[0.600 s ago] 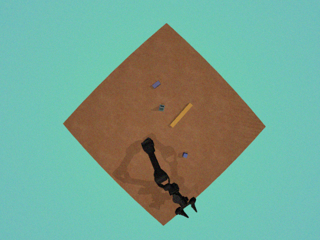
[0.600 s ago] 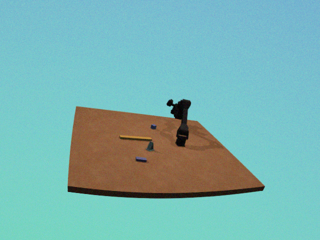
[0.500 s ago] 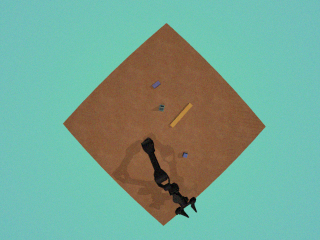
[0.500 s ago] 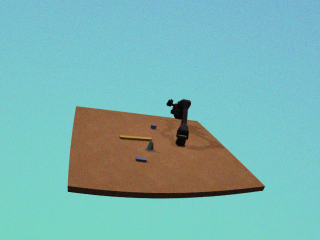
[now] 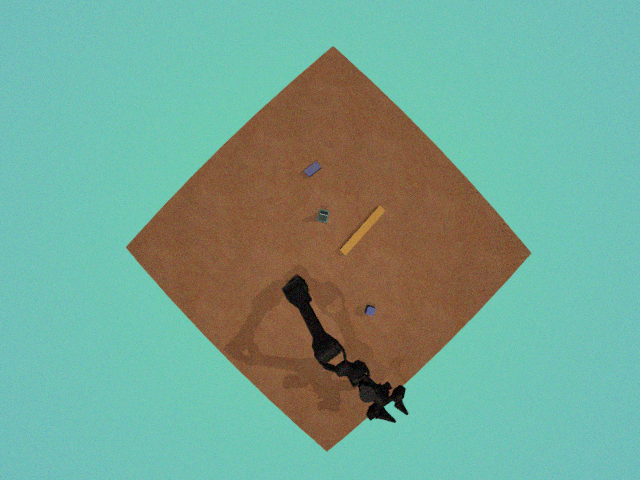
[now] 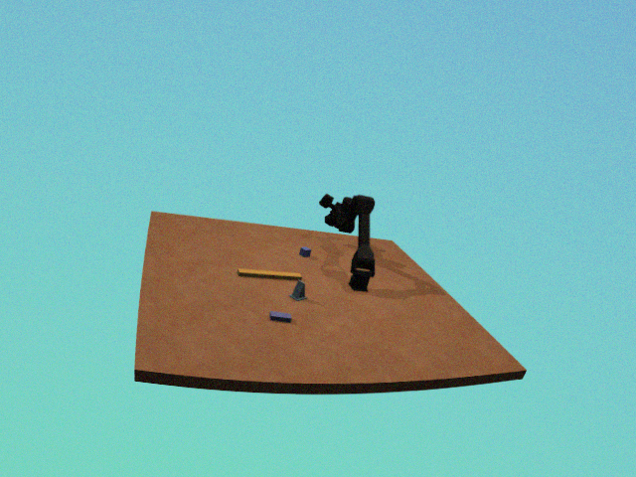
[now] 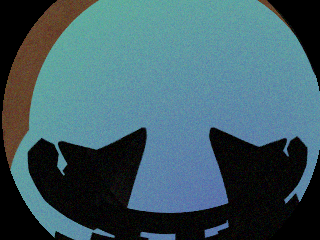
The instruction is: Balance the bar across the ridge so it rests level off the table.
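While the arm point(image 5: 315, 325) reaches toward the lower right of the top view, the gripper point(image 5: 390, 413) hangs past the table point(image 5: 206, 232) edge, fingers spread apart, nothing between them. Wrist view shows both fingertips against plain teal background, only a sliver of table at upper left. Bar point(image 5: 362, 229), yellow, lies flat on the table right of centre, diagonal, well apart from the gripper. Ridge point(image 5: 323, 215), small dark green wedge, stands just left of the bar, not touching. Purple flat block point(image 5: 312, 168) sits above the ridge; small purple cube point(image 5: 370, 310) sits lower, right of the arm.
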You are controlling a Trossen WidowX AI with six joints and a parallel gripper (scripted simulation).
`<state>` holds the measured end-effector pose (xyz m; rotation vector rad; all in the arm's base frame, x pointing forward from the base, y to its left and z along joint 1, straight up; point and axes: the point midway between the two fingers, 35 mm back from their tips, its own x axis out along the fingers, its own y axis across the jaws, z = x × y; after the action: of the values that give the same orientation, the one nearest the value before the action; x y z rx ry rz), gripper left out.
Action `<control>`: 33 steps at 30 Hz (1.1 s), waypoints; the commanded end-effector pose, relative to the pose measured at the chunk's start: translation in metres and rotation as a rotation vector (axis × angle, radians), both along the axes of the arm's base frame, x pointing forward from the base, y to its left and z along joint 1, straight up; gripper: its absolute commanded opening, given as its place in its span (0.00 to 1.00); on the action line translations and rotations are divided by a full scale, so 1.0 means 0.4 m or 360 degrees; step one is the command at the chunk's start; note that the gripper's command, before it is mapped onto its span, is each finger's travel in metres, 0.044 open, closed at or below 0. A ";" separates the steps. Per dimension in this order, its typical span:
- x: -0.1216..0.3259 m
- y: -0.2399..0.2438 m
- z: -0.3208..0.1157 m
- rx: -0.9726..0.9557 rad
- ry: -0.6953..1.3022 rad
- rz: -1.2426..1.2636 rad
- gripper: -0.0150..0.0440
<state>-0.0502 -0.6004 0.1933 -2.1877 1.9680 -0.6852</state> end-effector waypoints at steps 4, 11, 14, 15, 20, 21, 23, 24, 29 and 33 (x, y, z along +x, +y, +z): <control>0.174 -0.007 -0.007 0.0168 -0.0250 0.0241 0.79; 0.319 -0.002 -0.027 0.0372 -0.0488 0.0414 0.79; 0.382 0.004 -0.040 0.0475 -0.0590 0.0474 0.79; 0.404 0.006 -0.045 0.0512 -0.0625 0.0493 0.79; 0.511 0.028 -0.067 0.0699 -0.0792 0.0576 0.79; 0.533 0.034 -0.072 0.0738 -0.0824 0.0590 0.79; 0.574 0.047 -0.081 0.0816 -0.0887 0.0616 0.79; 0.595 0.055 -0.085 0.0855 -0.0917 0.0627 0.79; 0.696 0.098 -0.107 0.1056 -0.1063 0.0670 0.79; 0.773 0.140 -0.124 0.1219 -0.1170 0.0688 0.79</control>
<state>0.2315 -0.5594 0.1491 -1.5876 1.1194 -0.4903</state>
